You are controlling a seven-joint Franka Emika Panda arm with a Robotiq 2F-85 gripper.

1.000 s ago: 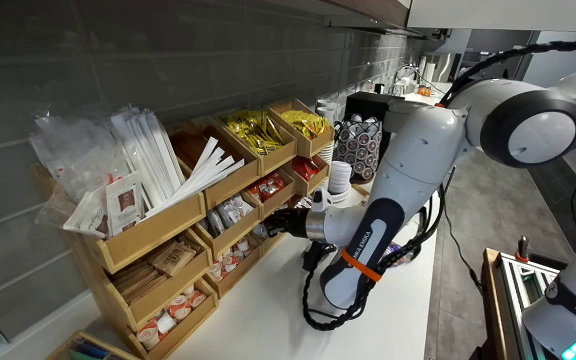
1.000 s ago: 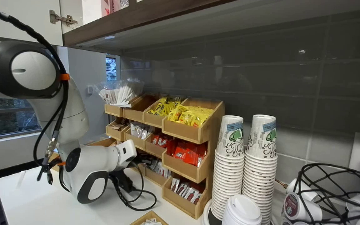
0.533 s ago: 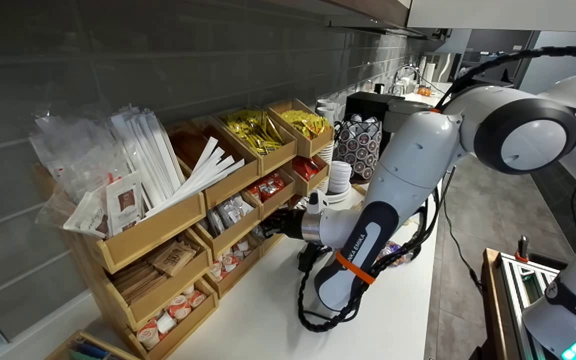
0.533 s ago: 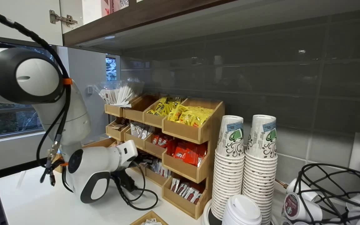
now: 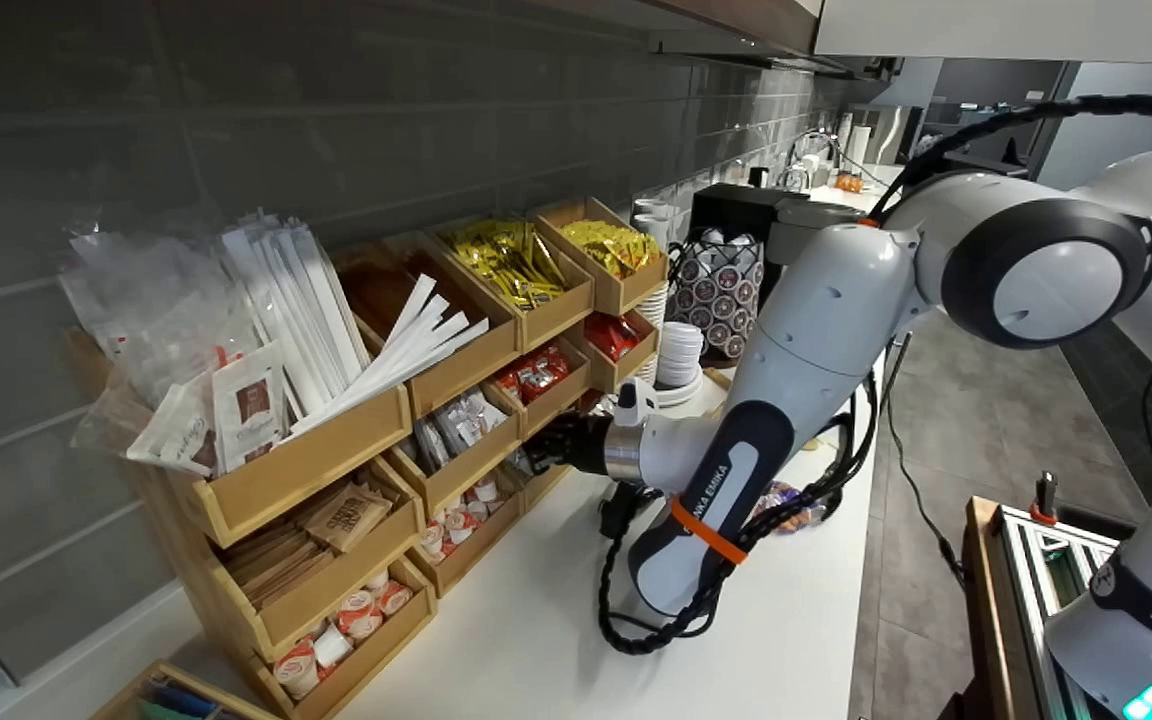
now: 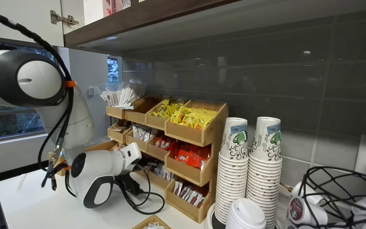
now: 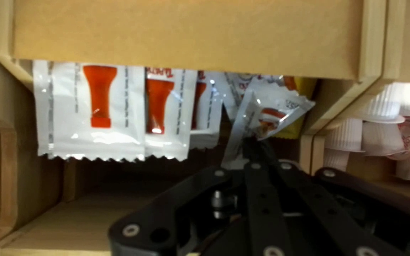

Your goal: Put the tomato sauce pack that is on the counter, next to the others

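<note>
Claw (image 7: 256, 143) closed right down, no visible gap, and looks to be pinching one pale sachet with reddish print, right of centre in the wrist view. Taken as the tomato sauce pack (image 7: 263, 106); print partly creased, too small or hidden in both exterior views. It's tilted, in the compartment (image 7: 187, 39) whose front crosses the top of the wrist frame, same one as the others (image 7: 130, 110), left of centre, white with red bottles. Can't tell if it touches the sachet behind it. Likely the placing step, release not yet done. Risks: letting go now, the tilt could drop it flat or against the yellow packet (image 7: 295, 127) showing behind it, off to one side of the others. Jaws probably spread sideways in frame, so one could hit the divider (image 7: 340, 103) just beside, the opposite one could shove the others. Slick wrapper might cling; pulling out early could drag it over the rim onto the counter (image 5: 536, 640), lower middle of an exterior view. Drifting past the divider = wrong compartment, small cups (image 7: 381, 137) at the right edge.
</note>
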